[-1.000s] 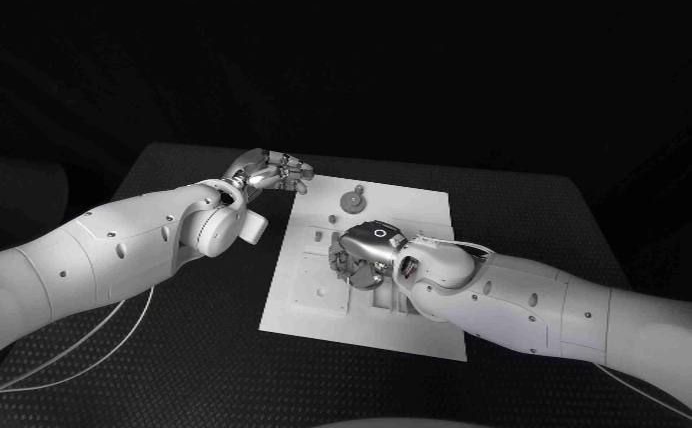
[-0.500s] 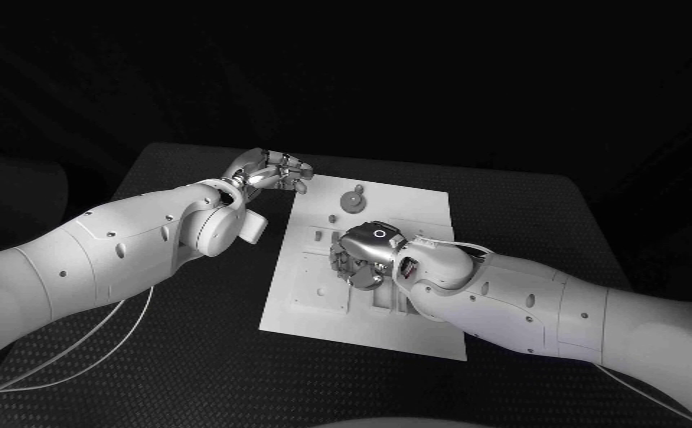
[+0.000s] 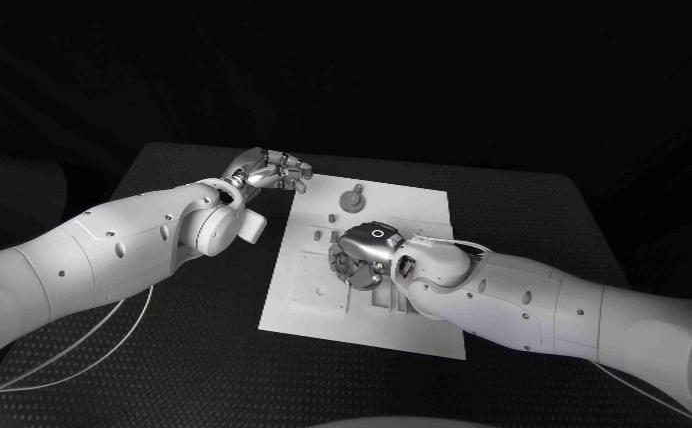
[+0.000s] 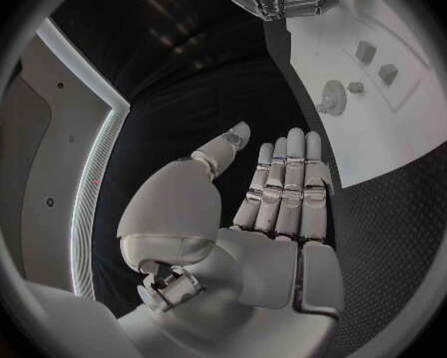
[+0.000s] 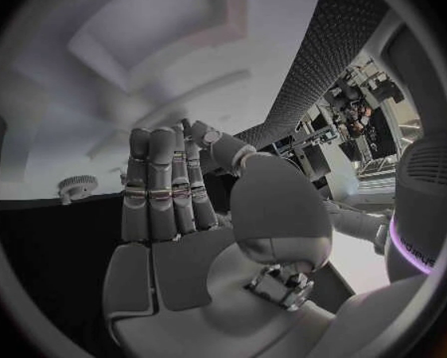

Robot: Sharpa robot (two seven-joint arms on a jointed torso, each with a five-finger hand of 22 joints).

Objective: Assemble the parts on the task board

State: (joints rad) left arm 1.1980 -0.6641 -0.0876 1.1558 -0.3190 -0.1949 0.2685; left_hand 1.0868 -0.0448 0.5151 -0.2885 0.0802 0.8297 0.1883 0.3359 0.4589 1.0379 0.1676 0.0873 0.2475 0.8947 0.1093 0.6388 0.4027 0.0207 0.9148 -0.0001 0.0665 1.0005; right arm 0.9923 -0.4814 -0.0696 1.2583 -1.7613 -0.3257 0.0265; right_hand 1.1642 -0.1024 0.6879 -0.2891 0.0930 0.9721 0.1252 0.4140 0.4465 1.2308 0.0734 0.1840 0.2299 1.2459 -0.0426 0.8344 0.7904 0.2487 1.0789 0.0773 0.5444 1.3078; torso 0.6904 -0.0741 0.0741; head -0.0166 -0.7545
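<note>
The right robot hand (image 3: 364,251) hovers over the middle of the task board (image 3: 426,323), fingers curled, holding nothing. The left robot hand (image 3: 270,170) hovers beside the board's far corner, fingers apart, empty.

One task board (image 3: 423,203); two robot hands (left (image 3: 268,171), right (image 3: 361,252)); one black table (image 3: 173,338).

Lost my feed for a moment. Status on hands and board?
Left hand open, empty, off the task board's far left corner. Right hand over board centre, grasp cannot tell. Round part free at far end. Nothing blocking.
</note>
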